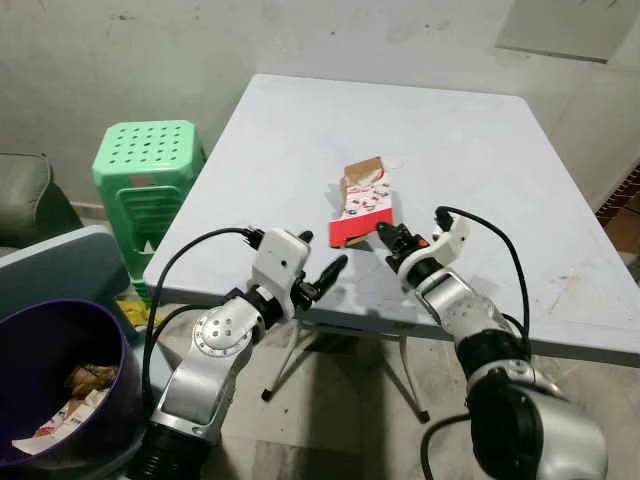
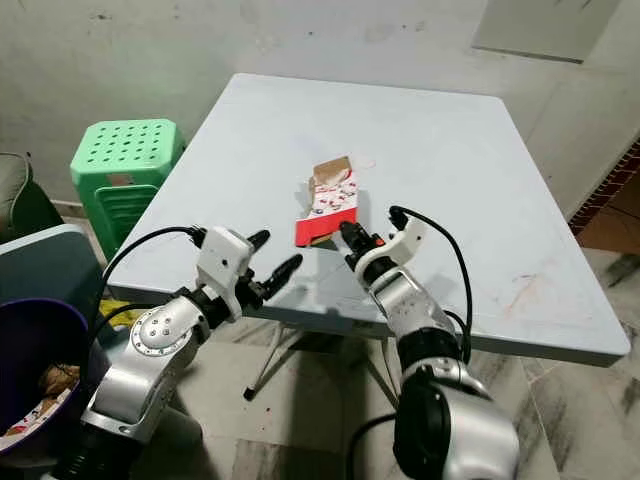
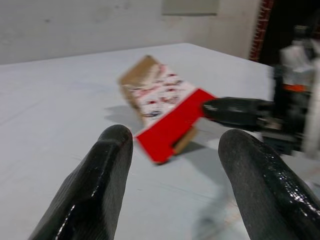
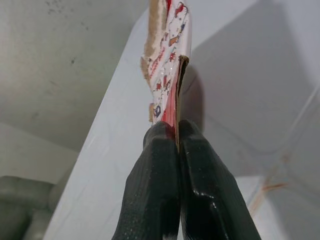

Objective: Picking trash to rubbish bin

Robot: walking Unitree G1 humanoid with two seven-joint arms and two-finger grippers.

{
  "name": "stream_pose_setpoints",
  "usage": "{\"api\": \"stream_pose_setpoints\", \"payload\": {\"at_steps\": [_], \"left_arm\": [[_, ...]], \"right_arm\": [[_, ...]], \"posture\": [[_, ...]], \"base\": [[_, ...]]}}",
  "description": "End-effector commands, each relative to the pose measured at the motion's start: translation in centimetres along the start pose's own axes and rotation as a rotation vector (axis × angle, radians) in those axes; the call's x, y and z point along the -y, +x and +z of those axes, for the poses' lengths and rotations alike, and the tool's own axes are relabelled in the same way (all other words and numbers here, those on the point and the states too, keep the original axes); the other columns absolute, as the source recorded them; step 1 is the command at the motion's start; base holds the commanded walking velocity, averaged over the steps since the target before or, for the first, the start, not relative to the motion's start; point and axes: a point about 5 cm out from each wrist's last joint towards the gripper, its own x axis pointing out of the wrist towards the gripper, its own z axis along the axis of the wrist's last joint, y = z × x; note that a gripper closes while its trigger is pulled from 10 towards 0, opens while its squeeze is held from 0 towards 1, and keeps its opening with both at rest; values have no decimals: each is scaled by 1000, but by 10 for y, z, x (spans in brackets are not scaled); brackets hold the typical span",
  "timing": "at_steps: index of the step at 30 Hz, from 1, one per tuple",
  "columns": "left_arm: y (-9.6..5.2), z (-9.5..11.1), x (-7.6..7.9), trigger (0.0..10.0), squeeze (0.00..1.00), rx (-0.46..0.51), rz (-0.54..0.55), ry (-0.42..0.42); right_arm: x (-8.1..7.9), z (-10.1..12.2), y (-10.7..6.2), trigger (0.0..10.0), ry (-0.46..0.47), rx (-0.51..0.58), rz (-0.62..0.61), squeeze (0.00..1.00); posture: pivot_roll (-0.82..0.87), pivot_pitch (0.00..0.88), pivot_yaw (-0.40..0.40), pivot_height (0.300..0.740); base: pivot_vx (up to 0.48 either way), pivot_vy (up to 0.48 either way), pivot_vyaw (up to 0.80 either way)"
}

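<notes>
A flattened red and white carton (image 1: 362, 205) with a torn brown end is held just over the middle of the pale table (image 1: 480, 150). My right gripper (image 1: 384, 234) is shut on the carton's red end (image 4: 172, 107), the card pinched edge-on between its fingers (image 4: 155, 200). My left gripper (image 1: 322, 256) stands open over the table, just inside its front edge, a little left of the carton (image 3: 167, 107), with nothing between its fingers (image 3: 95, 195). A purple rubbish bin (image 1: 55, 385) holding scraps stands on the floor at my lower left.
A green plastic stool (image 1: 145, 180) stands left of the table. A grey-blue box or seat (image 1: 60, 270) sits behind the bin. The table's folding legs (image 1: 285, 365) show under its front edge. A brick edge (image 1: 625, 195) lies at the far right.
</notes>
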Motion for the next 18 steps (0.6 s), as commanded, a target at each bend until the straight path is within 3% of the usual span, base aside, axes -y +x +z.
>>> {"api": "stream_pose_setpoints", "payload": {"at_steps": [1, 3, 4, 5, 6, 7, 12, 14, 18], "left_arm": [[4, 4, -3, 10000, 0, 9, 29, 2], [7, 6, -7, 10000, 0, 17, 64, 5], [8, 7, -9, 10000, 0, 19, 81, -2], [8, 8, -11, 10000, 0, 23, 102, -13], [9, 9, -14, 10000, 0, 28, 123, -19], [9, 10, -18, 10000, 0, 34, 153, -27], [5, 9, -32, 10000, 0, 30, 241, -59], [0, 10, -40, 10000, 0, 54, 287, -80], [-4, 5, -53, 10000, 0, 34, 383, -66]], "right_arm": [[-5, 8, -1, 0, -81, 45, 37, 0], [-7, 15, -5, 157, -157, 104, 60, 0], [-7, 17, -8, 1529, -190, 123, 70, 0], [-7, 21, -10, 6275, -235, 142, 67, 0], [-7, 24, -13, 10000, -283, 170, 70, 0], [-8, 29, -17, 10000, -343, 208, 74, 0], [-6, 43, -33, 10000, -433, 291, 42, 0], [-3, 49, -43, 10000, -589, 332, -2, 0], [-4, 53, -57, 10000, -697, 368, -20, 0]], "posture": [[68, 73, -66, 740], [67, 69, -64, 740], [67, 62, -62, 740], [67, 60, -62, 740], [68, 58, -63, 740], [70, 52, -64, 740], [74, 34, -67, 740], [68, 19, -67, 740], [62, 5, -66, 740]], "base": [[0, 0, 0], [0, 0, 0], [0, 0, 0], [0, 0, 0], [0, 0, 0], [0, 0, 0], [0, 0, 0], [0, 0, 0], [0, 0, 0]]}}
